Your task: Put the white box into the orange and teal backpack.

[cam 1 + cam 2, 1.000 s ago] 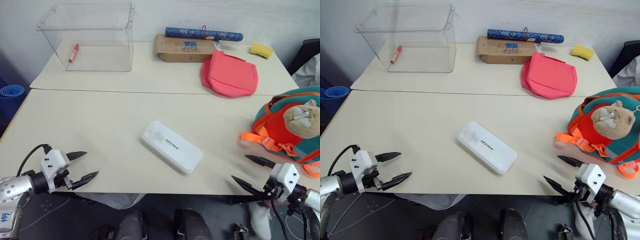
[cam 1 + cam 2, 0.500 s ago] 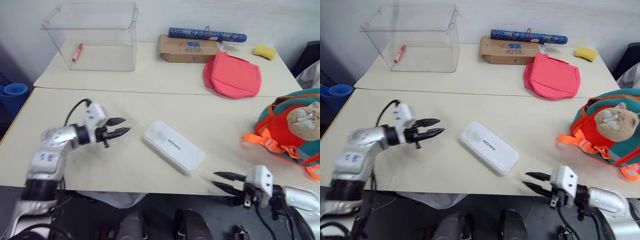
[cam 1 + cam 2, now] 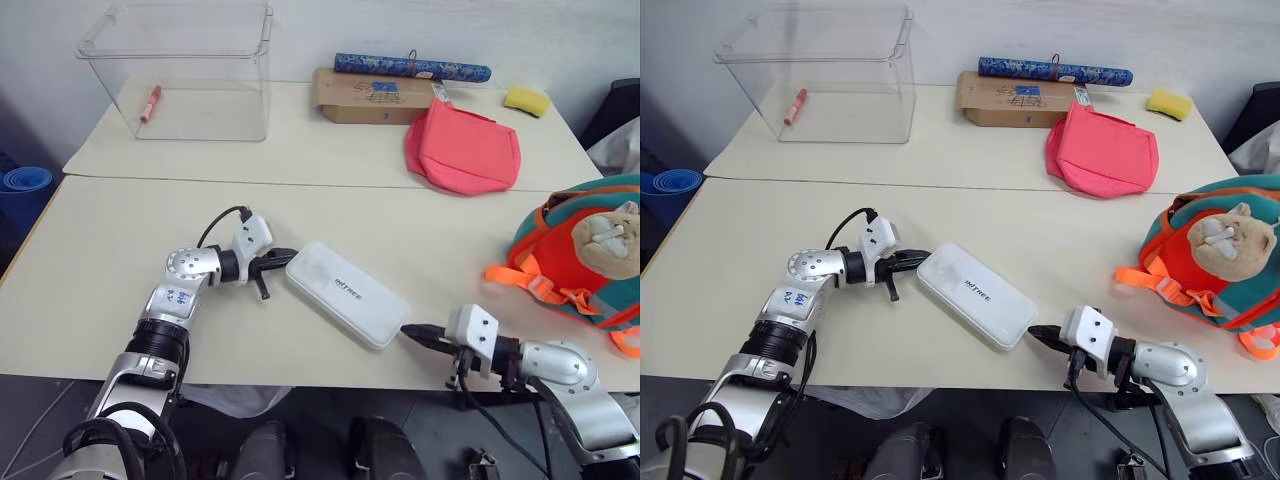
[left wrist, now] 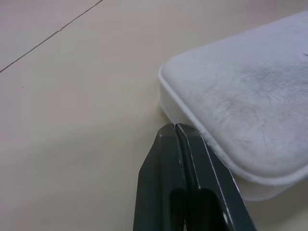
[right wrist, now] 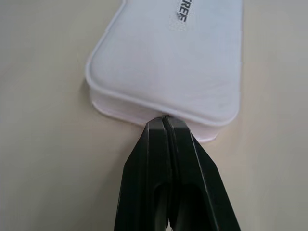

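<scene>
clear bin (image 3: pixel 180 70) holding one red marker-like item (image 3: pixel 148 103) (small, hard to tell), one white box (image 3: pixel 345 293) on table (image 3: pixel 100 290), one backpack (image 3: pixel 585 265), left end effector (image 3: pixel 283 258) and right end effector (image 3: pixel 410 333) both pinched together at the box ends

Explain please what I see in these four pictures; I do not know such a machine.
It is a two-armed robot at a table. Two pictures come from cameras on its head, looking down; two from cameras on its wrists, looking along the black fingers. The left claw and the right claw are both shut, holding nothing; their tips sit at opposite ends of the white box. The orange and teal backpack lies to the right. Farther back: a clear bin, a cardboard box, a pink pouch.
</scene>
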Controlling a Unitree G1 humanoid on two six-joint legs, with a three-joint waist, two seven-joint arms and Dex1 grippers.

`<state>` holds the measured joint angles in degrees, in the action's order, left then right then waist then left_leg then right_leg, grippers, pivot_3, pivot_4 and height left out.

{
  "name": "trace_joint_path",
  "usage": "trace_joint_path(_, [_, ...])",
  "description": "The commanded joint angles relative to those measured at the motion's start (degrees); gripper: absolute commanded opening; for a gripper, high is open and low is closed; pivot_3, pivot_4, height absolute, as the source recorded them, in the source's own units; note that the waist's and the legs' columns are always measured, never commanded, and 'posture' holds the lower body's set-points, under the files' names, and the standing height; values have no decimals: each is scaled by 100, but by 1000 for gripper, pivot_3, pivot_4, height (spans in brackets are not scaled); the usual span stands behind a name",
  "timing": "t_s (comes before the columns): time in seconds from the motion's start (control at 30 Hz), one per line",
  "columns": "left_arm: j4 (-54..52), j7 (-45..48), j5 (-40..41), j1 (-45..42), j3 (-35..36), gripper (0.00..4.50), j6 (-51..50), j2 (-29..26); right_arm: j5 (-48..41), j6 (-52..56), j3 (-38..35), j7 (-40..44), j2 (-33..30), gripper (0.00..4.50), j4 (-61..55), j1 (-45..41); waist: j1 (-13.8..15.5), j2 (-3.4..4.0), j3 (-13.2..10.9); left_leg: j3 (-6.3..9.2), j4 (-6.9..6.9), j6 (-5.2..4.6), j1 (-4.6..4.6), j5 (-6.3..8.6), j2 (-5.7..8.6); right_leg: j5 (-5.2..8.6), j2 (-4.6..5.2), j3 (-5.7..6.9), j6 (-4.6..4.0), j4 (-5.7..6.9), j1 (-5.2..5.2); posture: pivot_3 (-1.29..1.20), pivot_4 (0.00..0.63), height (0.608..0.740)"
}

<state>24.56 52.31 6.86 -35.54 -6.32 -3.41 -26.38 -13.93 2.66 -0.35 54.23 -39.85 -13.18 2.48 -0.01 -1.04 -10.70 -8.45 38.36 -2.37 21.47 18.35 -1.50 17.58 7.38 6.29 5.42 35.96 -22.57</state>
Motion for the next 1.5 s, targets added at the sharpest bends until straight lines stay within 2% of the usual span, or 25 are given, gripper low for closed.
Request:
trace_joint_path(0.03, [-677, 175, 252, 124, -3, 44, -248, 76, -67, -93, -117, -57, 44, 0, 62, -197, -3, 0, 0, 1, 1, 0, 0, 0, 0, 0, 0, -1, 0, 0, 1, 0, 150, 740])
trace_joint_path(0.23, [-1951, 697, 578, 890, -134, 44, -1000, -218, -36, -255, -321, -115, 22, 0, 670, -582, -19, 1, 0, 2, 3, 0, 1, 0, -1, 0, 1, -14, 0, 1, 2, 0, 150, 740])
trace_joint_path(0.4, [-2854, 494, 804, 1491, 98, 44, -1701, -403, 143, -337, -394, -29, -121, 0, 1099, -860, -14, 1, 0, 4, 5, 0, 1, 0, -2, 0, 2, -18, 0, 0, 2, 0, 150, 740])
trace_joint_path(0.53, [-3021, 166, 1147, 1535, 476, 44, -3137, -649, 295, -441, -421, 125, -347, 0, 1336, -795, -9, 1, 0, 9, 5, 0, 1, 0, -2, 0, 3, -17, 0, 0, 4, 0, 150, 740])
trace_joint_path(0.63, [-3115, 71, 1721, 1425, 831, 663, -4307, -799, 255, -489, -492, 127, -383, 0, 1417, -794, -24, 1, 0, 8, 2, 1, 1, -1, -3, 0, 2, -16, 0, 0, 4, 0, 150, 740])
trace_joint_path(0.67, [-3131, 42, 2021, 1315, 933, 924, -5151, -897, 256, -509, -500, 143, -400, 0, 1438, -804, -24, 1, 0, 8, 1, 3, 1, -2, -4, 0, 1, -17, 0, 0, 4, 0, 150, 740])
trace_joint_path(0.77, [-3054, 58, 2668, 892, 900, 1903, -7461, -1315, 284, -577, -499, 217, -450, 0, 1532, -863, -23, 1, 0, 9, 1, 4, 1, -4, -3, 1, 0, -17, 2, 3, 4, 0, 150, 740])
trace_joint_path(0.83, [-2912, 232, 3148, 567, 971, 2527, -8420, -1381, 311, -652, -467, 282, -475, 0, 1613, -935, -23, 1, 0, 10, 1, 5, 0, -4, -2, 2, 0, -18, 2, 4, 4, 0, 150, 740])
trace_joint_path(0.87, [-2694, 46, 3218, 372, 1104, 2805, -8691, -1246, 335, -716, -432, 319, -487, 0, 1676, -990, -16, 1, -1, 9, 1, 5, 1, -5, -2, 2, -2, -19, 3, 3, 4, 0, 150, 740])
trace_joint_path(1.03, [-1632, -961, 3622, -135, 1037, 4413, -8909, -793, 665, -1242, -125, 547, -592, 0, 2082, -1308, -17, 1, 0, 12, 6, 10, -1, -8, -1, 2, -2, -20, 3, 4, 7, 0, 150, 740])
trace_joint_path(1.37, [-767, -2493, 4546, -495, 961, 4465, -8909, -25, 920, -1809, 301, 632, -341, 0, 2804, -1909, 14, 3, 1, 20, 29, 12, -16, -12, 3, 2, 6, -18, 3, 13, 31, 0, 150, 740])
trace_joint_path(1.5, [-315, -3106, 4861, -662, 1298, 4465, -8909, 409, 914, -1800, 395, 609, -144, 0, 2796, -2042, 18, 3, 1, 27, 32, 12, -17, -11, 5, 2, 8, -15, 3, 13, 35, 0, 150, 740])
